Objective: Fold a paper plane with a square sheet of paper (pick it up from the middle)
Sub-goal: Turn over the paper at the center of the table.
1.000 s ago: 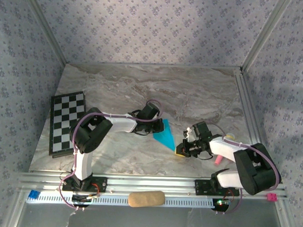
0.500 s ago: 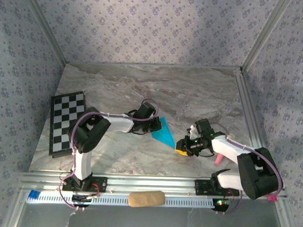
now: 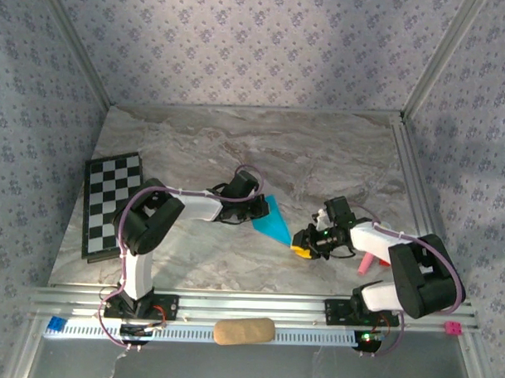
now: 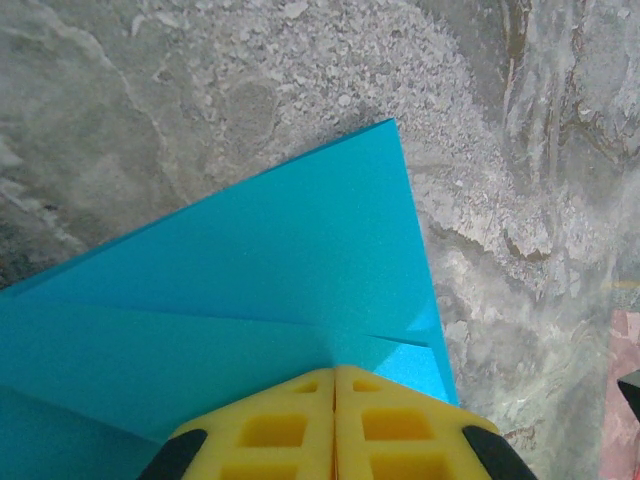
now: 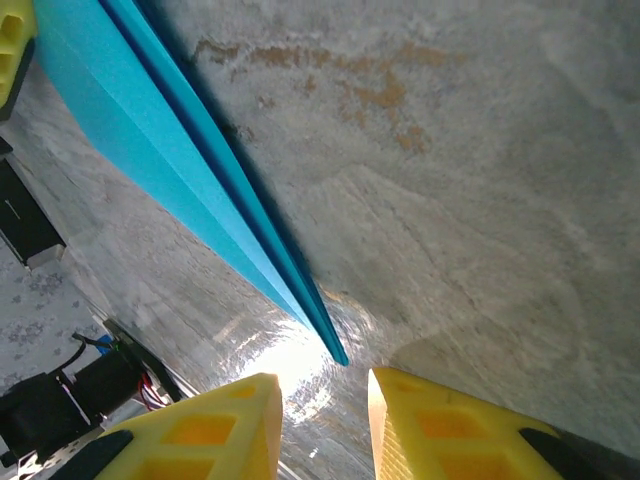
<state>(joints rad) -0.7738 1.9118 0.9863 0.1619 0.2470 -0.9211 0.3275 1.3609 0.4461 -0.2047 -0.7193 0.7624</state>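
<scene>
While the left gripper (image 4: 334, 385) clamps the paper (image 4: 280, 270) by its wide end, likely steadying it, the right gripper (image 5: 322, 385) hovers parted, empty, at its tip.

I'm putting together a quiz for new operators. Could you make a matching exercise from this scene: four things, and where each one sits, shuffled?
Things:
1. blue paper
2. checkered board
3. tan block
4. pink stick

Places:
A. on the front rail
B. pinched by the left end effector
C. beside the right arm
D. flat at the left side of the table

Pairs: 1-B, 2-D, 3-A, 4-C
</scene>
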